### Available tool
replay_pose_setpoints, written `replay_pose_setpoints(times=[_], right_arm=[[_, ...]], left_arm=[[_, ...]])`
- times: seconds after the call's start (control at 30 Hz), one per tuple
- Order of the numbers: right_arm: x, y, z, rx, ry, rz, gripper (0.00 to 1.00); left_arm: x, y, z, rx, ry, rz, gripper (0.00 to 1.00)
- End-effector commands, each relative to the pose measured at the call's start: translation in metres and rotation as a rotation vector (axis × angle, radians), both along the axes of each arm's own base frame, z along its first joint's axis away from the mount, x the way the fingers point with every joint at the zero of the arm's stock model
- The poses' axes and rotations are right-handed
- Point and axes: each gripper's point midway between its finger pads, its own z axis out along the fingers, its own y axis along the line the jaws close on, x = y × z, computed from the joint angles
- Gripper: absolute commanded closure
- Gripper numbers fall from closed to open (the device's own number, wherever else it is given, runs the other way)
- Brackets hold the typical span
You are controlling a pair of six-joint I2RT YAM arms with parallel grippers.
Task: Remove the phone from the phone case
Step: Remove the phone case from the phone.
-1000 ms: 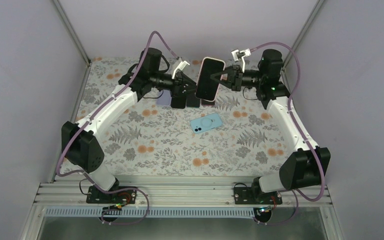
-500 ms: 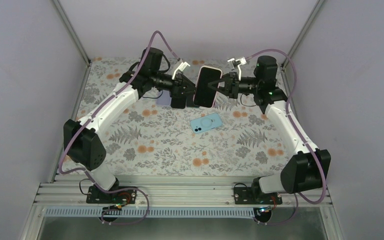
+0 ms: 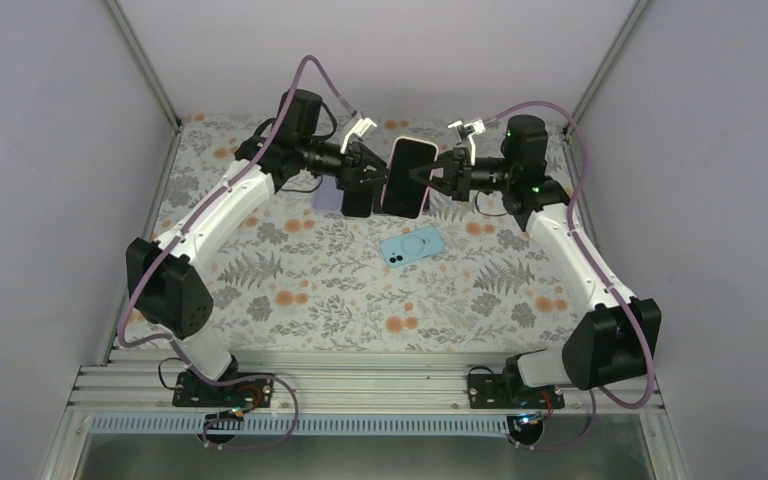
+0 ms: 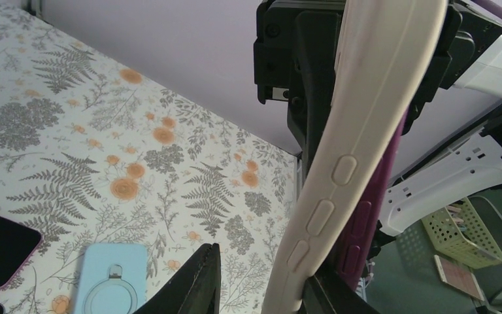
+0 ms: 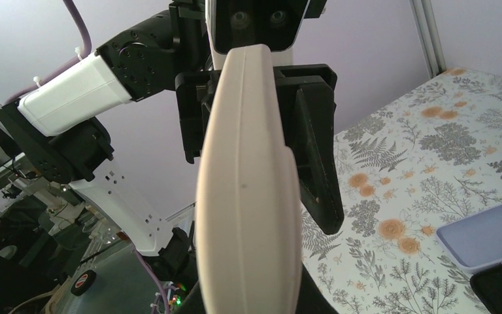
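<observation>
The phone in its cream phone case (image 3: pixel 407 177) hangs upright in the air at the back middle, black screen showing in the top view. My right gripper (image 3: pixel 438 175) is shut on its right side; in the right wrist view the case's cream edge (image 5: pixel 248 196) fills the middle and hides my fingers. My left gripper (image 3: pixel 375 180) stands open at the case's left side. In the left wrist view the cream edge with button covers (image 4: pixel 340 170) sits against one finger, with a gap to the other finger (image 4: pixel 199 278). A magenta edge with buttons (image 4: pixel 359 219) shows right behind the cream one.
On the floral table lie a light blue case with a ring (image 3: pixel 412 245), a lavender case (image 3: pixel 327 197) and a dark phone with a pink rim (image 4: pixel 0 245). Grey walls and frame posts close in the back and sides.
The right gripper has carried the cased phone leftward to the left gripper's fingers. The left gripper has stayed in place. Neither gripper has changed its opening.
</observation>
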Motion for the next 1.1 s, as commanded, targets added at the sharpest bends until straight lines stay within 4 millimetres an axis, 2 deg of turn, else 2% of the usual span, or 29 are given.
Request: replay_pose_setpoints(times=[0.0,0.33,0.6,0.93,1.07], right_arm=[[-0.081,0.039,-0.020,0.025,0.162,0.372,0.96],[-0.085,0.048,-0.019,0.028,0.171,0.420,0.96],[-0.089,0.048,-0.012,0.035,0.162,0.438,0.96],[-0.061,0.035,-0.002,0.047,0.170,0.382,0.96],[-0.050,0.033,0.001,0.044,0.171,0.352,0.95]], left_arm=[[0.009,-0.018,0.067,-0.166,-0.219,-0.021,0.70],[-0.031,-0.039,0.061,-0.209,-0.166,-0.199,0.71],[-0.041,-0.044,0.058,-0.235,-0.099,-0.258,0.81],[-0.056,-0.037,0.044,-0.252,-0.017,-0.298,0.97],[-0.055,-0.032,0.046,-0.254,-0.016,-0.291,0.98]])
